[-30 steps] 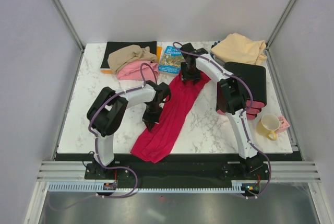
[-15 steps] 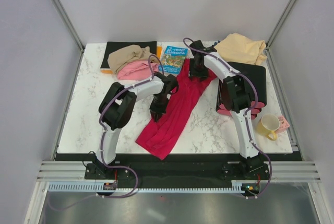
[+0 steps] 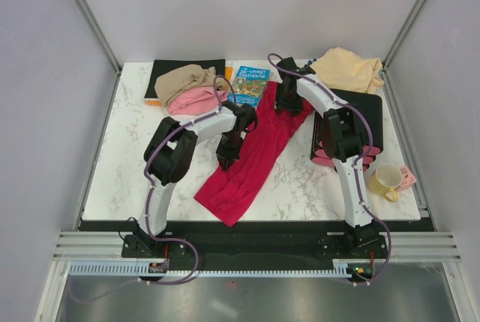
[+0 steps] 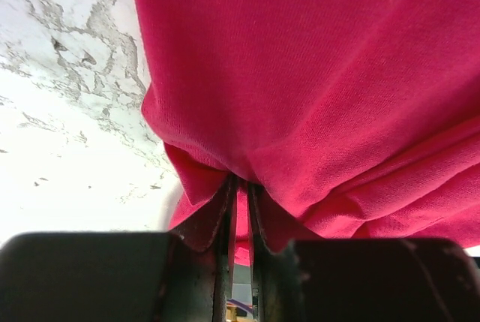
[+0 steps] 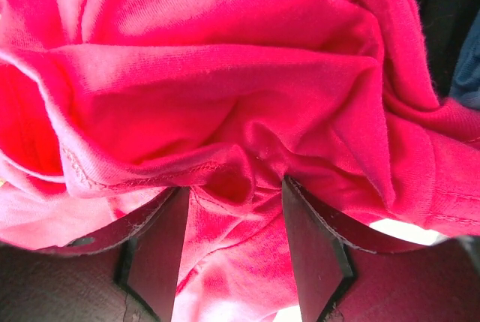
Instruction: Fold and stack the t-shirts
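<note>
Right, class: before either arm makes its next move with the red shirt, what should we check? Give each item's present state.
1. Left fingers pinching the crimson t-shirt: ok, a thin fold sits between them.
2. Right fingers gripping its far end: not ok, it lies loose beneath the open fingers.
3. Shirt spread flat for folding: not ok, gathered into a creased strip.
4. Far end clear of the blue book: cannot tell, they look edge to edge from above.
5. Near end on the table: ok, though close to the front edge.

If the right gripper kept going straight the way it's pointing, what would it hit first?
The red shirt: it lies loose beneath the right gripper's open fingers; anything behind is hidden.
</note>
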Controlling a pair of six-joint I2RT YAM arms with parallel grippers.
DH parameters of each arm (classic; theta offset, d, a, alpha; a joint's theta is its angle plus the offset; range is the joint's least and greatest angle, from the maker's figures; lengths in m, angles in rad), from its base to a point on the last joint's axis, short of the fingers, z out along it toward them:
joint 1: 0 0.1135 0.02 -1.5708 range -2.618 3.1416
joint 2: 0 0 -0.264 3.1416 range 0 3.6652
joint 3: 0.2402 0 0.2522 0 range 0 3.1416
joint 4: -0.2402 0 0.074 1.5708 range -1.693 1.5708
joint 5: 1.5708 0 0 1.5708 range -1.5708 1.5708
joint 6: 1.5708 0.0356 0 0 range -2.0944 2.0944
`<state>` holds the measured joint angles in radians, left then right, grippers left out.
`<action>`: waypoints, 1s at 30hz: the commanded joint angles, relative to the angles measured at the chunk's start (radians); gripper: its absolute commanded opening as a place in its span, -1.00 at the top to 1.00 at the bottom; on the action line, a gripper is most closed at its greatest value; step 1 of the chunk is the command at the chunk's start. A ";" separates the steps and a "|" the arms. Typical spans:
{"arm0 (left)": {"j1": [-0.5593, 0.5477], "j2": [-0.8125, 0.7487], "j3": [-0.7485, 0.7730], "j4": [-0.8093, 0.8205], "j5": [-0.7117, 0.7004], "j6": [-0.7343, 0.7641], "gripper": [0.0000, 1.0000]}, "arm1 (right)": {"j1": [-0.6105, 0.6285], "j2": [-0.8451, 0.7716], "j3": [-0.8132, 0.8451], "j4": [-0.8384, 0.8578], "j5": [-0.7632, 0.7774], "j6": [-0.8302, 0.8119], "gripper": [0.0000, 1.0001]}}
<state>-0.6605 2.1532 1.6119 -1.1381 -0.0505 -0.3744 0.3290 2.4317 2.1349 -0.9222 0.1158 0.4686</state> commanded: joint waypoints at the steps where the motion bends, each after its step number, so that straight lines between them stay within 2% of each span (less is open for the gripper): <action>1: 0.006 -0.004 0.022 0.041 -0.018 0.008 0.67 | -0.030 0.009 0.022 -0.059 0.076 -0.013 -0.22; 4: 0.006 -0.054 0.016 0.041 -0.035 0.000 0.65 | -0.030 -0.040 0.007 -0.047 0.053 -0.027 -0.22; 8: 0.016 -0.145 0.020 0.051 -0.038 -0.008 0.62 | -0.028 -0.187 -0.058 0.003 0.022 -0.030 -0.25; 15: 0.065 -0.277 0.083 0.051 -0.047 -0.017 0.56 | -0.030 -0.347 0.037 -0.007 -0.053 -0.058 -0.27; 18: 0.116 -0.300 0.051 0.049 -0.058 -0.006 0.50 | -0.030 -0.448 -0.028 -0.010 -0.102 -0.054 -0.29; 19: 0.134 -0.305 0.030 0.052 -0.049 -0.006 0.49 | -0.028 -0.515 -0.070 -0.004 -0.154 -0.053 -0.29; 21: 0.201 -0.331 -0.047 0.072 -0.011 -0.011 0.49 | -0.030 -0.595 -0.266 0.057 -0.229 -0.048 -0.29; 22: 0.223 -0.343 -0.076 0.081 -0.002 -0.015 0.49 | -0.028 -0.690 -0.446 0.092 -0.279 -0.044 -0.29; 24: 0.269 -0.407 -0.170 0.118 0.017 -0.018 0.47 | -0.016 -0.785 -0.638 0.220 -0.410 0.001 -0.30; 25: 0.282 -0.432 -0.200 0.132 0.020 -0.017 0.45 | -0.005 -0.868 -0.805 0.258 -0.439 0.020 -0.29; 28: 0.309 -0.492 -0.289 0.161 0.046 -0.009 0.29 | 0.077 -0.974 -1.008 0.322 -0.467 0.054 -0.29; 30: 0.312 -0.510 -0.329 0.176 0.095 0.009 0.25 | 0.159 -1.008 -1.056 0.327 -0.462 0.100 -0.31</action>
<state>-0.3431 1.7451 1.3312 -1.0237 -0.0422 -0.3759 0.3721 1.4769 1.2118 -0.6930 -0.2462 0.4824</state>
